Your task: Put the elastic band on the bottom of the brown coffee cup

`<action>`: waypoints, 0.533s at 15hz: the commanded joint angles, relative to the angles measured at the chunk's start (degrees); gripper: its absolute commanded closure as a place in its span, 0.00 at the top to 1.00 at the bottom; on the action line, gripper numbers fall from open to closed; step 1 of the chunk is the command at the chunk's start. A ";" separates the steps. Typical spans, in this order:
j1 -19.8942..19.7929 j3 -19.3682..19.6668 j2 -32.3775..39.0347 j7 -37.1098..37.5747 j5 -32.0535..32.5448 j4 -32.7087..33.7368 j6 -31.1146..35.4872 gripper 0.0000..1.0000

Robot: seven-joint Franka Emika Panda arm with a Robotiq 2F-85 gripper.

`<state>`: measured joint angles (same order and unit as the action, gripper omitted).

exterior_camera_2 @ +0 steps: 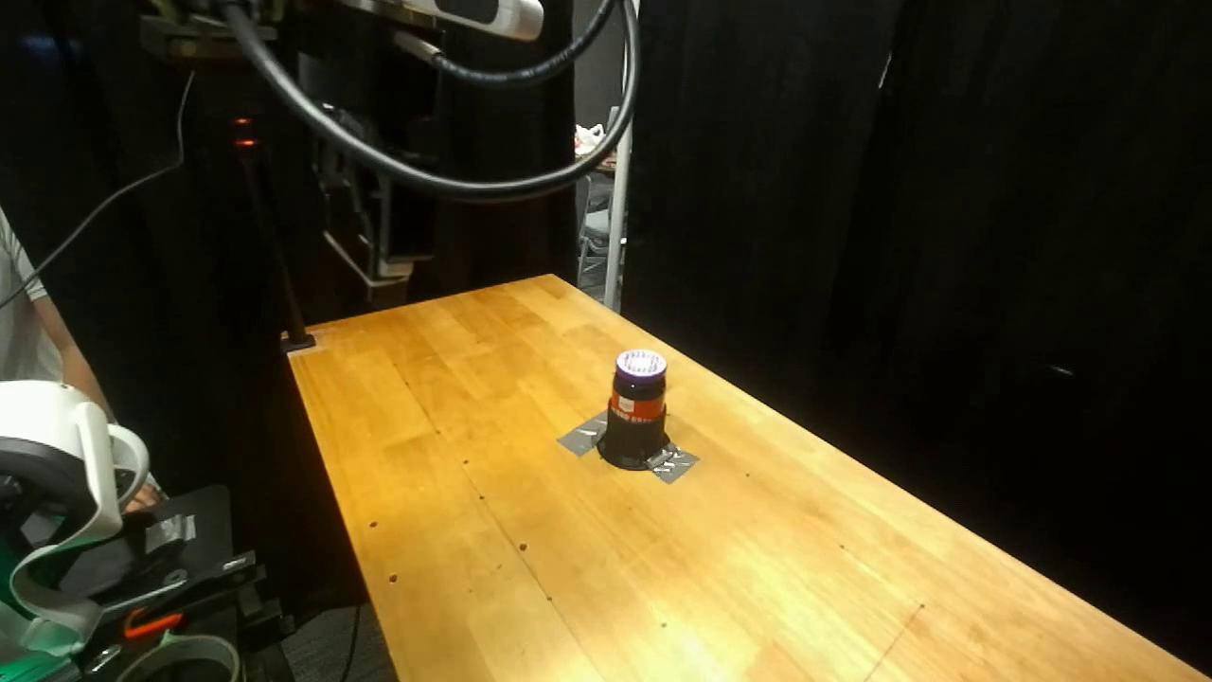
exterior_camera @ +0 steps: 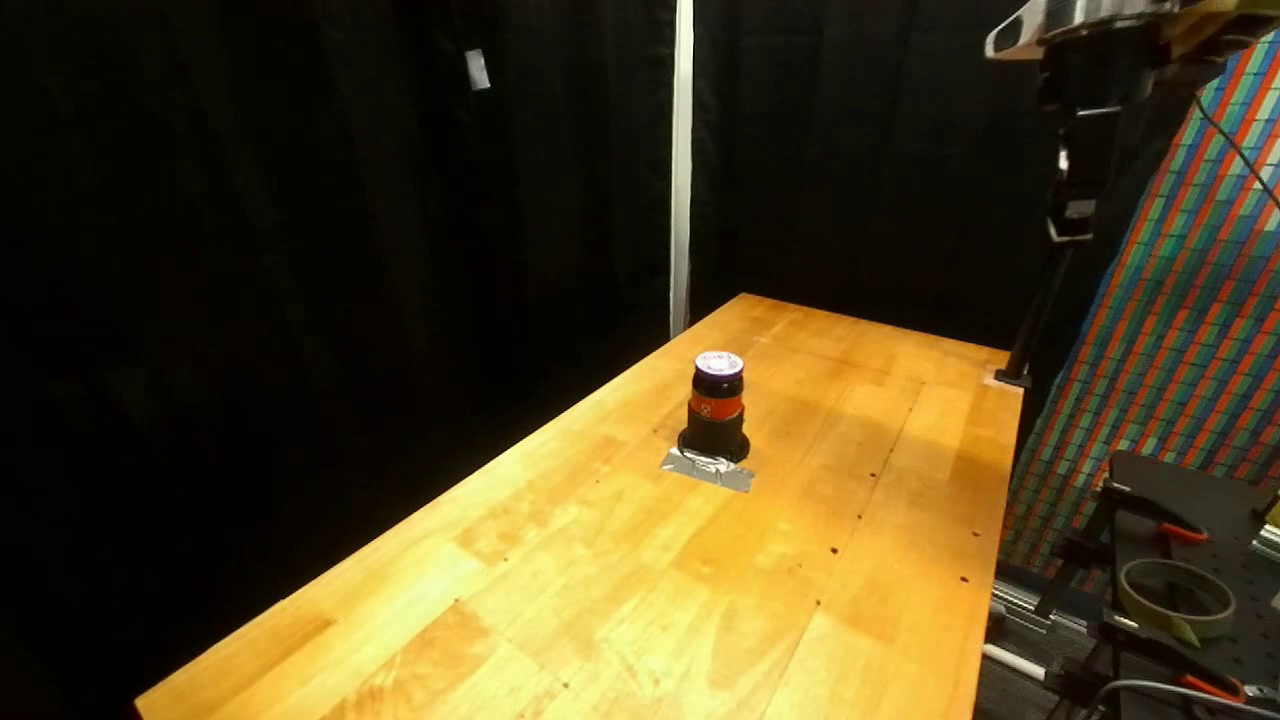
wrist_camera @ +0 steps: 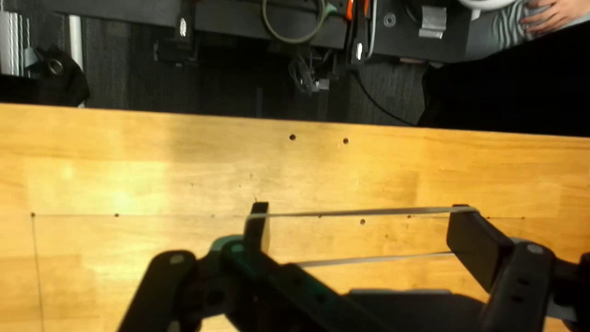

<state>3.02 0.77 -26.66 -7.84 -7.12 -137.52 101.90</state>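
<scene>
The brown coffee cup (exterior_camera: 716, 405) stands upright on the table in both exterior views (exterior_camera_2: 638, 403). It is small and dark with an orange-red stripe and a white and purple round top. Its lower part sits in a black base (exterior_camera: 714, 437). My gripper is open in the wrist view (wrist_camera: 357, 212). The elastic band (wrist_camera: 368, 212) is stretched around the two spread fingers, with two strands across the gap. In both exterior views the gripper (exterior_camera: 1070, 228) hangs high above the table's far part, apart from the cup (exterior_camera_2: 379, 270). The cup is out of the wrist view.
Grey tape (exterior_camera: 708, 470) fixes the base to the wooden table (exterior_camera: 640, 600). A black post (exterior_camera_2: 275, 256) stands at the table's far corner. A dark side bench (exterior_camera: 1190, 480) holds a tape roll (exterior_camera: 1178, 600). A thick cable (exterior_camera_2: 454, 185) loops from the arm. A person's hand (wrist_camera: 555, 16) shows beside the bench.
</scene>
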 commanded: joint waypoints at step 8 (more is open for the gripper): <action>2.21 -8.53 27.44 16.39 7.23 11.75 37.13 1.00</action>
<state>5.42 -7.37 -5.99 4.37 -4.47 -130.89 133.39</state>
